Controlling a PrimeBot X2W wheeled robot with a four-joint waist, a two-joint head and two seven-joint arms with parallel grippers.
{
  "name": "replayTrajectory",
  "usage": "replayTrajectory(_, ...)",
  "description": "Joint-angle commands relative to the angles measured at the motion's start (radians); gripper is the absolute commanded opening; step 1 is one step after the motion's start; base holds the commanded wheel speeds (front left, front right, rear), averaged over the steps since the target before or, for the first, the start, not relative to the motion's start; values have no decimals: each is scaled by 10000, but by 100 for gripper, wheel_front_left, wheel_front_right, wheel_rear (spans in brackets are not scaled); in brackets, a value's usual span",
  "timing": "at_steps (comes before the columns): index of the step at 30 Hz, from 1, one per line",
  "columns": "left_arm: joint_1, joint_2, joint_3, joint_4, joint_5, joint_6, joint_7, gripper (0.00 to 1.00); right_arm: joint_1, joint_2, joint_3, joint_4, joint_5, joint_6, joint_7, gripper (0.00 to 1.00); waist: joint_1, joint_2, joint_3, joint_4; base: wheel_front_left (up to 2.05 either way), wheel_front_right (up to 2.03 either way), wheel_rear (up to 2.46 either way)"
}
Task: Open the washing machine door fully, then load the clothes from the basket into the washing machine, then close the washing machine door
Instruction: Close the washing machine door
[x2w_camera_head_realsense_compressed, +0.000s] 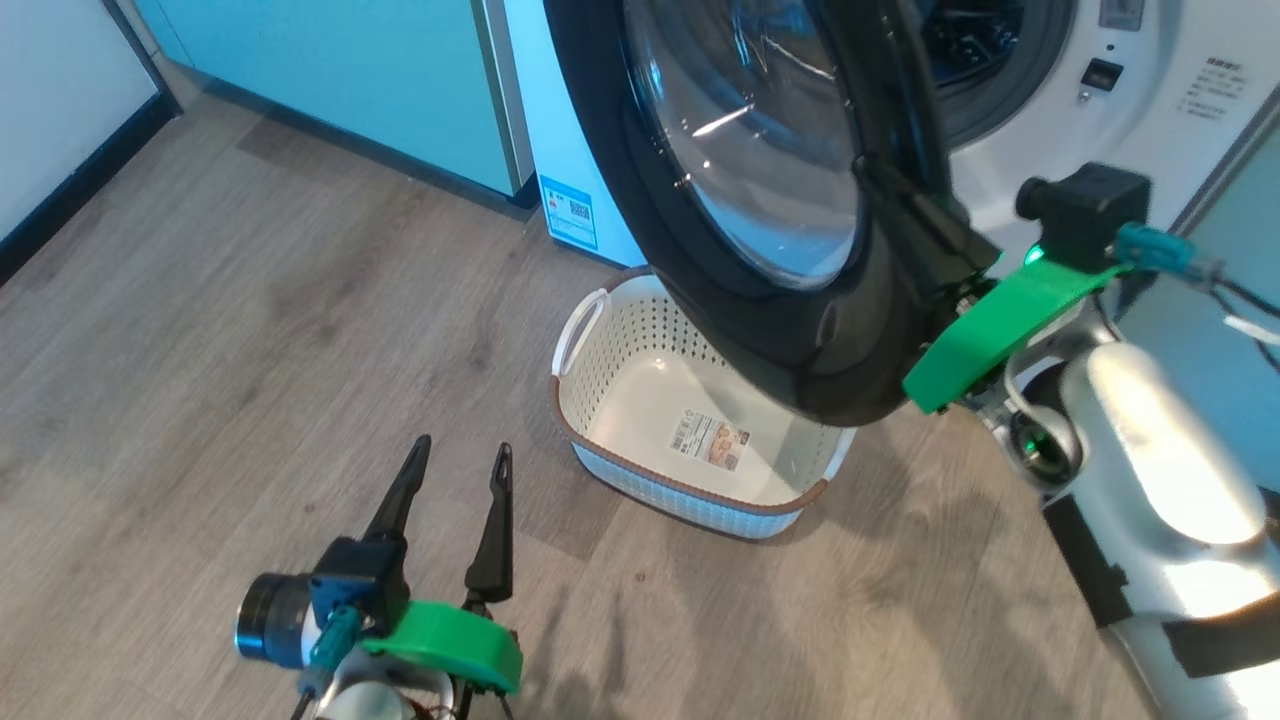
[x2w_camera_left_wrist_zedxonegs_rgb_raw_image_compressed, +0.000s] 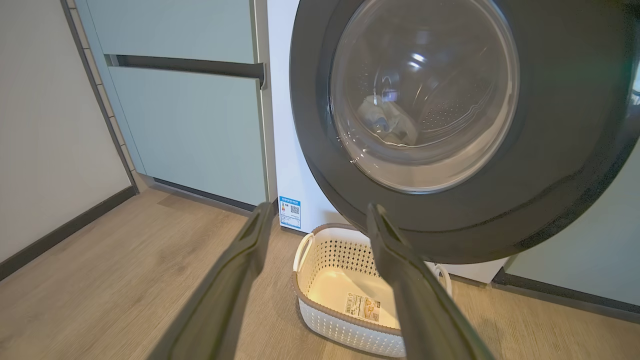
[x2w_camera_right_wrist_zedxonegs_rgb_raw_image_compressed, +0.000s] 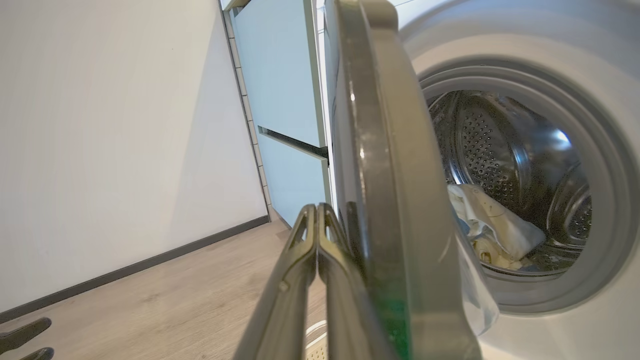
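The washing machine (x2w_camera_head_realsense_compressed: 1010, 170) stands with its door (x2w_camera_head_realsense_compressed: 760, 200) swung partway out over the basket (x2w_camera_head_realsense_compressed: 640, 340). The door's black rim and glass bowl face me in the left wrist view (x2w_camera_left_wrist_zedxonegs_rgb_raw_image_compressed: 550, 150). My right gripper (x2w_camera_head_realsense_compressed: 865, 168) is shut with nothing in it, and its fingers lie along the door's outer face near the rim (x2w_camera_right_wrist_zedxonegs_rgb_raw_image_compressed: 317, 207). The clothes (x2w_camera_right_wrist_zedxonegs_rgb_raw_image_compressed: 490, 225) lie in the steel drum and show through the glass (x2w_camera_left_wrist_zedxonegs_rgb_raw_image_compressed: 385, 122). The basket (x2w_camera_left_wrist_zedxonegs_rgb_raw_image_compressed: 345, 330) holds only its label sticker. My left gripper (x2w_camera_head_realsense_compressed: 464, 450) hangs open over the floor left of the basket, fingers spread (x2w_camera_left_wrist_zedxonegs_rgb_raw_image_compressed: 320, 210).
Pale green cabinets (x2w_camera_head_realsense_compressed: 350, 80) adjoin the washer on the left, and a white wall with a dark skirting (x2w_camera_left_wrist_zedxonegs_rgb_raw_image_compressed: 45, 125) runs beyond them. Wooden floor (x2w_camera_head_realsense_compressed: 200, 350) stretches left of the basket. A blue QR sticker (x2w_camera_head_realsense_compressed: 568, 212) marks the washer's lower corner.
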Motion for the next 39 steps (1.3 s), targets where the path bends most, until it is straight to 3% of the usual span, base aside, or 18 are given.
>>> replayTrajectory(1,-560,173,293,-281,107,33,-99,100,-527,99,-196,-210,-133,-30,6,0,0,0,71,-14,0,0,0)
replayTrajectory(18,-1169,-205,118,-199,194,-138,-273,100,-1595,37,-2088,21,-1665,-30,667,0,0,0,1031,40,0,0,0)
replayTrajectory(30,-1754,-740,72,-30,512,-438,-331,100,-2943,-612,-2966,462,-2414,-30,1184,0,0,0,1849,458,0,0,0)
replayTrajectory(39,-1902,-1249,216,104,747,-905,-333,100,-3811,-1152,-3472,1087,-2816,-30,1351,0,0,0,2187,916,0,0,0)
